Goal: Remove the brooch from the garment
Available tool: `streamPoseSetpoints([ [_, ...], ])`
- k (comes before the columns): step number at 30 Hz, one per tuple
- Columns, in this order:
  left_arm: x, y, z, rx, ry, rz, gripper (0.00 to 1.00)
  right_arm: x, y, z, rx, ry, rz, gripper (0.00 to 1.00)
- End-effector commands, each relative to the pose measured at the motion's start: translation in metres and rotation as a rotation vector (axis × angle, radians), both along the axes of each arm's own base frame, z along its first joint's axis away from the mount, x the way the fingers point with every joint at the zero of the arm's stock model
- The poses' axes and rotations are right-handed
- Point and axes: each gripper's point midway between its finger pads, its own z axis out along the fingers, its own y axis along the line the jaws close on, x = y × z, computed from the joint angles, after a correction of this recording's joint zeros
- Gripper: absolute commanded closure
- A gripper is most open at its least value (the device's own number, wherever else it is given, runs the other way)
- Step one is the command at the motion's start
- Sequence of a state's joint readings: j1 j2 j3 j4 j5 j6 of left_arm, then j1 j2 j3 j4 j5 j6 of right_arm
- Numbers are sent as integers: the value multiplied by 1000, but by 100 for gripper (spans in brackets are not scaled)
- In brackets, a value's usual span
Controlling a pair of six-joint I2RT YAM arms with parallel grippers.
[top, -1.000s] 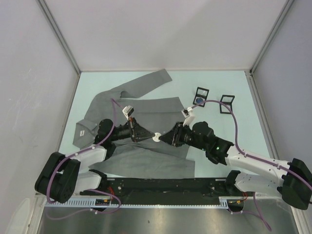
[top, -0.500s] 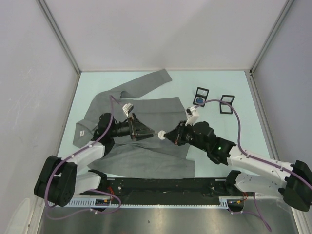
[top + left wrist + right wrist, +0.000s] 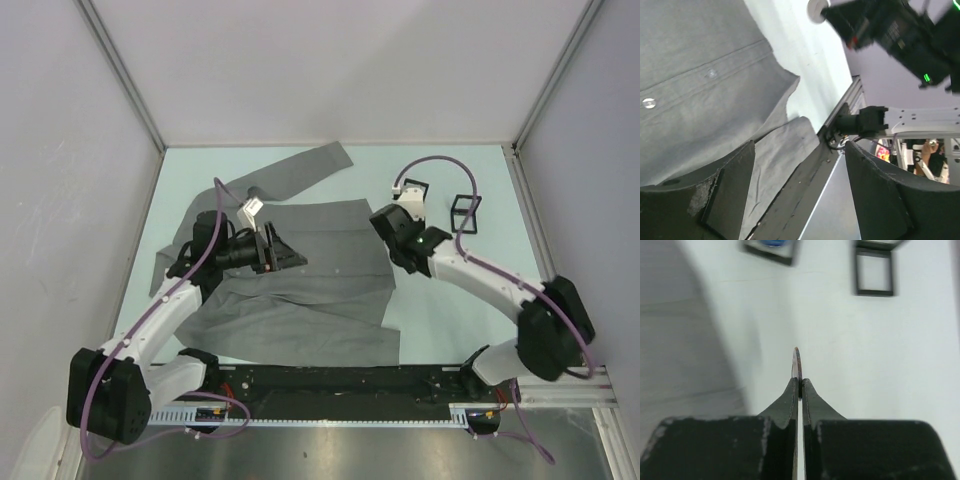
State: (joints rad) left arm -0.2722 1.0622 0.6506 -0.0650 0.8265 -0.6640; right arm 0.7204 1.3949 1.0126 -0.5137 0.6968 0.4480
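Note:
The grey garment [image 3: 300, 300] lies spread over the left and middle of the table, and its button placket [image 3: 700, 75] crosses the left part of the left wrist view. My left gripper [image 3: 290, 258] hovers over the cloth, its jaws [image 3: 799, 150] open and holding nothing. My right gripper [image 3: 397, 220] is over bare table just right of the garment's edge [image 3: 670, 340]. It is shut on the brooch [image 3: 797, 367], a thin disc seen edge-on above the fingertips. The left wrist view catches the brooch [image 3: 815, 7] as a small white round piece. In the top view the brooch is hidden.
Two black square frames [image 3: 413, 188] [image 3: 465, 213] stand at the back right, just ahead of the right gripper; the left one [image 3: 771, 247] holds something blue. Grey walls enclose the table. The black base rail [image 3: 330, 380] runs along the near edge.
Both grippers met at the white brooch above the garment. The left one opened and drew back left. The right one shut on the brooch and carried it back-right toward the frames.

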Motion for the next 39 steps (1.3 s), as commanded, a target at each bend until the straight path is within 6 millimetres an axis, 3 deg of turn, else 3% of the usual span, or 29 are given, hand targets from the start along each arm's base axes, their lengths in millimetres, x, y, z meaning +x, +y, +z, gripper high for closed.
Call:
streamPoseSetpoints([
  [1, 1, 7, -14, 71, -38, 2, 23, 29, -84, 8, -420, 38, -188, 100],
  [7, 5, 8, -17, 90, -53, 4, 23, 64, -139, -12, -552, 102, -316, 100],
  [16, 6, 7, -27, 101, -44, -12, 23, 100, -180, -22, -585, 81, -382, 100],
  [21, 7, 6, -29, 102, -36, -19, 23, 118, -187, -23, -561, 39, -378, 100],
  [32, 8, 7, -32, 107, -31, -18, 24, 144, -187, -47, -569, 23, -369, 100],
  [39, 7, 7, -34, 110, -27, -19, 23, 149, -191, -60, -607, 57, -371, 100],
])
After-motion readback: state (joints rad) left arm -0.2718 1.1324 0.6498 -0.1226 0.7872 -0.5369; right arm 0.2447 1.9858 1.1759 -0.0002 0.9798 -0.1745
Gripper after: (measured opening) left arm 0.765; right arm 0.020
